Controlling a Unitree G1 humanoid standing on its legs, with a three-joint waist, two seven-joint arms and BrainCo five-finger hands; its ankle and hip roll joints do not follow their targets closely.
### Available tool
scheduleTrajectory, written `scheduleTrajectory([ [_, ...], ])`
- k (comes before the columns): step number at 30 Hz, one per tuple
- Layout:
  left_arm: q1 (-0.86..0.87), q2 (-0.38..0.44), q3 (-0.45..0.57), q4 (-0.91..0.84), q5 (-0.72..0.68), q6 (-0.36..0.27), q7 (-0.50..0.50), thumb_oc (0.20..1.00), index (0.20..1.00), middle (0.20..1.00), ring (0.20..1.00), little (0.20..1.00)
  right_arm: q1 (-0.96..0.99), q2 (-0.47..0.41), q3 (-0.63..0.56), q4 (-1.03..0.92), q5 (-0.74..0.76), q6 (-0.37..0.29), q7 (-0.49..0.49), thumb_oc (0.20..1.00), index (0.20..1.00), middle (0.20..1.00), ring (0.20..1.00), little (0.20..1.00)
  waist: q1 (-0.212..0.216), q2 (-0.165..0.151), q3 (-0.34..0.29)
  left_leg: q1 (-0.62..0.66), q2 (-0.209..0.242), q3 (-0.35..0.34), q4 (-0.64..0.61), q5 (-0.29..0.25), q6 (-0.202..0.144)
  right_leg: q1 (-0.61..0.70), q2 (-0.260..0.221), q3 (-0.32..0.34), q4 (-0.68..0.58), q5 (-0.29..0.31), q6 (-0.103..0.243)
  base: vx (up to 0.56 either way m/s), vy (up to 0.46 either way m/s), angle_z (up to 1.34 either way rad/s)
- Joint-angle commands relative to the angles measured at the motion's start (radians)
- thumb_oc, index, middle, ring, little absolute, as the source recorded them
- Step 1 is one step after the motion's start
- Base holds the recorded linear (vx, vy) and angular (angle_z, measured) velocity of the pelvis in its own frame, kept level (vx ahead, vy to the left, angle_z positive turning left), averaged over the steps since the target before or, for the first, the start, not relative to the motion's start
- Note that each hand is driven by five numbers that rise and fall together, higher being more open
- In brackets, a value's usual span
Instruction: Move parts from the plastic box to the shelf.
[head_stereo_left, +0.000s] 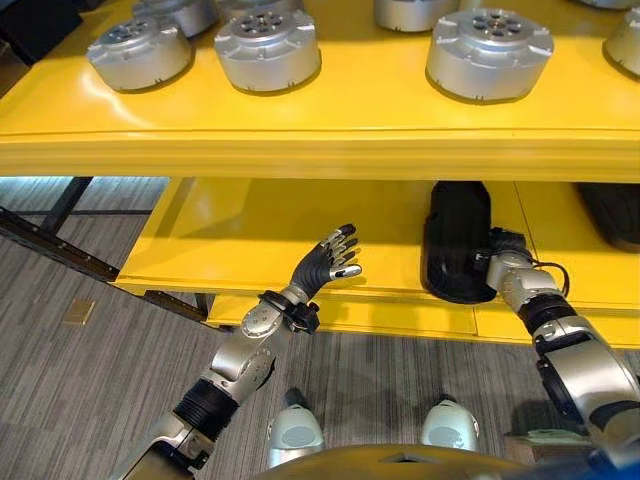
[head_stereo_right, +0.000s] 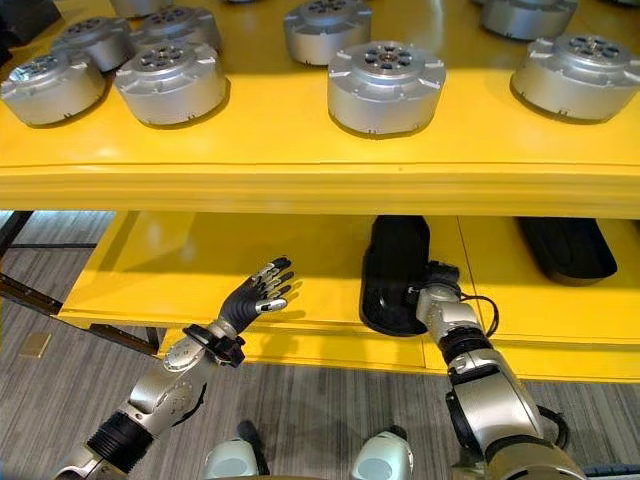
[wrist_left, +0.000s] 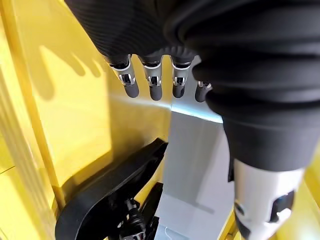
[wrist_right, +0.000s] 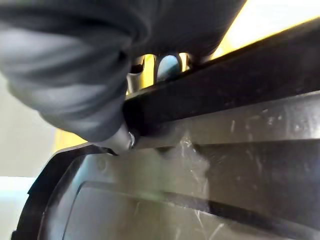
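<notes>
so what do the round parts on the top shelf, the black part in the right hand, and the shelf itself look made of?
Round parts: likely machined or cast aluminium, with a satin silver sheen and bolt holes on top.
Black part: probably moulded plastic, matte, with scuffs in the right wrist view; right hand is at its edge.
Shelf: looks like painted sheet metal, with glossy yellow glare and folded edges.

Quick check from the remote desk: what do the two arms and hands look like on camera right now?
Both arms are silver-grey metal with black ribbed joint bands. The left hand has a dark ribbed cover and silver fingers with dark tips. The right hand is dark-covered too, above a silver wrist, with a thin black cable looping beside it.
</notes>
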Motion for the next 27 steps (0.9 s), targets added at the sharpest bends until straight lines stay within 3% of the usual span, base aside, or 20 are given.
scheduleTrajectory([
  [1, -0.017, 0.013, -0.021, -0.122, -0.046, -0.044, -0.008, 1.000, 1.000, 1.000, 1.000, 1.000, -0.137, -0.038, -0.043, -0.012, -0.052, -0.031, 0.028, 0.200, 0.200, 0.200, 0.200, 0.200, 0.029, 0.004, 0.047, 0.026, 0.011, -0.023, 0.049, -0.070, 0.017, -0.005, 0.057, -0.006, 0.120, -0.103, -0.066, 0.00, 0.000, 0.00],
  [9, -0.071, 0.035, -0.082, -0.130, -0.046, -0.071, -0.011, 1.000, 1.000, 1.000, 1.000, 1.000, -0.224, -0.120, -0.016, 0.032, -0.023, -0.023, 0.058, 0.200, 0.200, 0.200, 0.200, 0.200, 0.033, 0.010, 0.146, -0.088, 0.012, -0.040, 0.120, -0.084, 0.017, -0.114, 0.048, 0.016, 0.205, -0.119, -0.058, -0.13, 0.002, -0.04],
  [17, -0.143, 0.036, -0.145, -0.152, -0.012, -0.100, 0.029, 1.000, 1.000, 1.000, 1.000, 1.000, -0.323, -0.162, 0.046, 0.039, -0.062, -0.063, 0.043, 0.200, 0.200, 0.200, 0.200, 0.200, 0.047, 0.007, 0.249, -0.247, 0.012, -0.082, 0.238, -0.110, 0.027, -0.242, 0.041, 0.039, 0.320, -0.150, -0.064, -0.15, -0.022, -0.04],
  [22, -0.157, 0.044, -0.153, -0.161, -0.038, -0.115, 0.086, 1.000, 1.000, 1.000, 1.000, 1.000, -0.354, -0.170, 0.068, 0.035, -0.080, -0.061, 0.023, 0.200, 0.200, 0.200, 0.200, 0.200, 0.051, 0.006, 0.252, -0.313, 0.012, -0.093, 0.285, -0.128, 0.033, -0.303, 0.034, 0.050, 0.356, -0.158, -0.063, -0.07, 0.011, -0.05],
  [27, -0.157, 0.039, -0.152, -0.179, -0.058, -0.113, 0.037, 1.000, 1.000, 1.000, 1.000, 1.000, -0.388, -0.171, 0.081, 0.039, -0.143, -0.041, 0.002, 0.200, 0.200, 0.200, 0.200, 0.200, 0.061, 0.008, 0.252, -0.372, 0.020, -0.100, 0.322, -0.141, 0.035, -0.368, 0.022, 0.060, 0.403, -0.170, -0.063, -0.04, 0.004, -0.02],
])
